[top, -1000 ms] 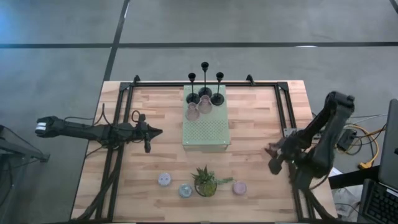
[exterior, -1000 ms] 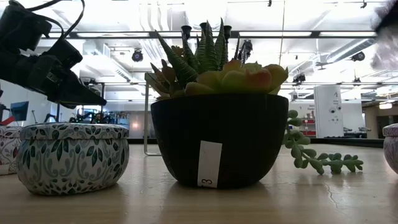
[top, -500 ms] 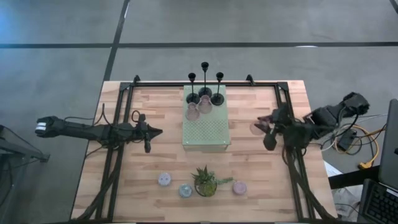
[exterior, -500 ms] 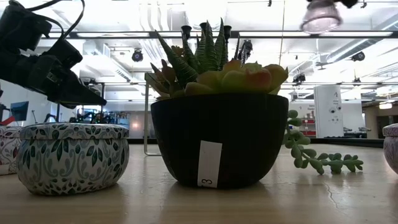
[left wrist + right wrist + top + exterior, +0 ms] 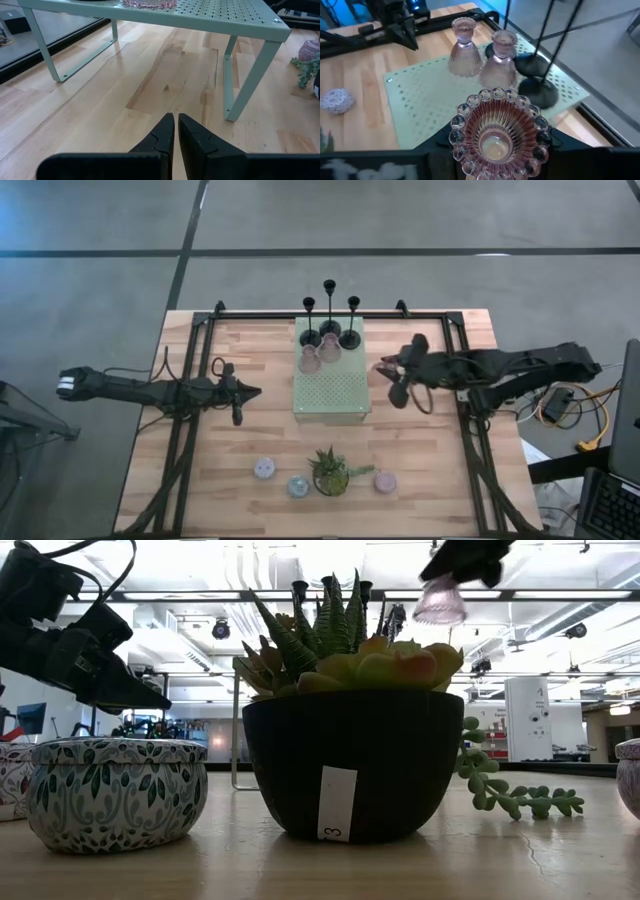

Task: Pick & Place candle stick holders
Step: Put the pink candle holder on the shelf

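Note:
My right gripper [image 5: 393,373] is shut on a pink glass holder [image 5: 495,132], in the air just right of the pale green mat [image 5: 332,385]; the holder also shows in the low view [image 5: 440,602]. On the mat's far end stand three black stemmed sticks [image 5: 329,308] on their round bases and two pink glass holders [image 5: 318,354]. Three small pastel cups [image 5: 264,469], [image 5: 298,486], [image 5: 385,481] sit on the table near the front, around the potted plant [image 5: 332,471]. My left gripper [image 5: 252,391] is shut and empty, left of the mat. My right gripper has the pink glass holder between its two fingers [image 5: 439,142], which show dark on either side of it. The holder's beaded rim [image 5: 470,107] faces the wrist camera and hides the place of contact. The holder is lifted clear and hangs below the gripper [image 5: 465,555].
The mat is a raised shelf on thin legs [image 5: 250,75]. A black frame rail [image 5: 455,345] runs along the table's right side under my right arm. The plant pot [image 5: 350,765] and a patterned cup [image 5: 115,790] stand near the front edge.
My right gripper has swung from the table's right edge toward the left and far side, up to the mat's right side, with the arm stretching out. The pink glass holder has travelled with it, clear of the table.

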